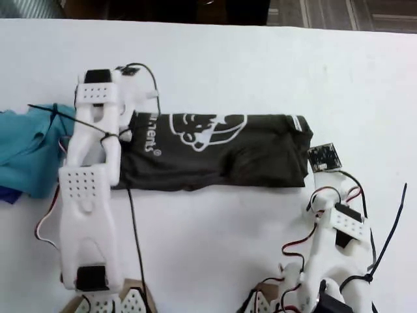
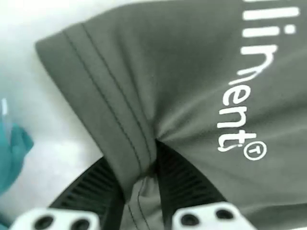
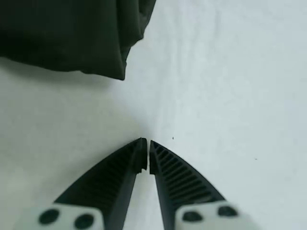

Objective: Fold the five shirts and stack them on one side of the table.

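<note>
Lying across the middle of the desk (image 1: 260,65) is the black shirt (image 1: 221,153), folded into a long band that runs from near the left side towards the right. Its white print (image 1: 202,130) faces up on the half nearer the left. The band's long edges run roughly parallel to the desk's front edge, and the right end lies flat and about as wide as the rest.

At the band's left end the left gripper (image 2: 154,143) is clamped on the shirt's stitched hem (image 2: 110,105). The cloth is pinched into a ridge between the two black fingers (image 2: 96,184), and creases fan out from the pinch towards the white lettering. In the high view the left arm (image 1: 88,195) reaches from the front edge up over that end of the shirt.

The right gripper (image 3: 147,143) is over bare desk near the shirt's right end, apart from the dark cloth (image 3: 72,33). Its fingers are drawn together with only a thin slit between the tips, and they hold nothing. The right arm (image 1: 332,241) sits near the front right corner, with red and black cables looped around it.

A teal shirt (image 1: 26,153) lies crumpled at the left edge, just beside the left arm. A bit of dark blue cloth (image 1: 6,193) shows below it at the same edge.
</note>
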`<state>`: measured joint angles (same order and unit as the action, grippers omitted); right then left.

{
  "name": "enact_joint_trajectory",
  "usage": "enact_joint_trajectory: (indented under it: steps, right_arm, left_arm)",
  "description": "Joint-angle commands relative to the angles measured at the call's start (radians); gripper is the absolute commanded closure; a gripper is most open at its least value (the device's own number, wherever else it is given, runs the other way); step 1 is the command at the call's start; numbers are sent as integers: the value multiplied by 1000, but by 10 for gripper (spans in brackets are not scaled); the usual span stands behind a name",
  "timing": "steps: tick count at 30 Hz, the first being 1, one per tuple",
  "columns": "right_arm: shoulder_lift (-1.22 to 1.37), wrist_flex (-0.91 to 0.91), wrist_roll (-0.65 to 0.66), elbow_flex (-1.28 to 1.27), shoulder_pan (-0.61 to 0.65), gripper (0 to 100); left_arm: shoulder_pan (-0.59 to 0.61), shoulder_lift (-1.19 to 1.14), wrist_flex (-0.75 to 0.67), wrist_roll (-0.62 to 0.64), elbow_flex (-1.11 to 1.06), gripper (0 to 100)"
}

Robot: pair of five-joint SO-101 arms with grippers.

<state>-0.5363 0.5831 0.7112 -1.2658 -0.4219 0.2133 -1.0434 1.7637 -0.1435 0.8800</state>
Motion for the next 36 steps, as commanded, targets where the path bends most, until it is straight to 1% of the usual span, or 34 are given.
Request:
enact_joint_trajectory:
  steps: [1,5,9,11,14,15,17,20,21,22,28,32,36]
  right_arm:
    - [-31,-16,-6,3,12,978]
    - [-31,-19,-6,3,12,978]
    - [-39,-44,-8,-15,13,978]
    - [-39,-44,-8,-17,13,978]
    - [-39,-44,-20,-17,7,978]
    - [-41,-47,-54,-14,-5,978]
    - [-41,-84,-160,5,-93,978]
    - [-35,-145,-408,28,-246,978]
    - [-31,-160,-476,29,-263,978]
    - [-31,-174,-509,29,-266,978]
    - [-30,-179,-448,14,-219,978]
    - [-30,-179,-436,11,-211,978]
    - [-30,-179,-436,11,-211,978]
  left_arm:
    - [107,84,26,-29,-101,975]
    - [123,285,26,-137,-309,975]
    - [91,525,23,-155,-455,975]
    - [46,623,21,-153,-481,975]
    - [-66,713,20,-150,-481,975]
    - [-112,727,17,-150,-472,975]
    - [-203,733,5,-149,-441,975]
    - [-319,732,-18,-149,-380,975]
    - [-353,732,-29,-147,-357,975]
    - [-385,732,-41,-147,-334,975]
    - [-539,732,-164,-144,-199,975]
    - [-629,730,-273,-57,-180,975]
    - [-706,674,-330,-21,-173,975]
